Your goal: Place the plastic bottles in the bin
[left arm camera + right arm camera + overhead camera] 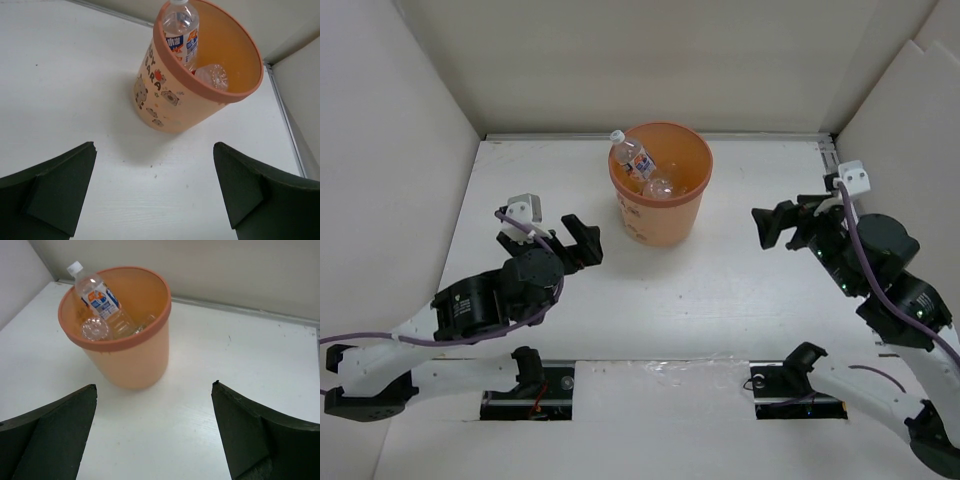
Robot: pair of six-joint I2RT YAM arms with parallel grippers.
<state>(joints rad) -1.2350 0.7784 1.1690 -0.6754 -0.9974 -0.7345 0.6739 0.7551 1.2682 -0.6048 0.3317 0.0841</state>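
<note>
The orange-tan bin (665, 225) stands upright at the back middle of the table. Inside it, a clear bottle with a white cap and a blue-and-orange label (631, 154) leans on the left rim, its neck sticking out above it. A second clear bottle (660, 186) lies lower inside. My left gripper (586, 243) is open and empty, left of the bin. My right gripper (763, 228) is open and empty, right of it. The left wrist view shows the bin (170, 107) and labelled bottle (181, 31). The right wrist view shows the bin (132, 360) and labelled bottle (98, 296).
White walls close the table in at the back and both sides. Cartoon markings (150, 90) are printed on the bin's side. No bottle shows on the table surface (720, 290) in any view.
</note>
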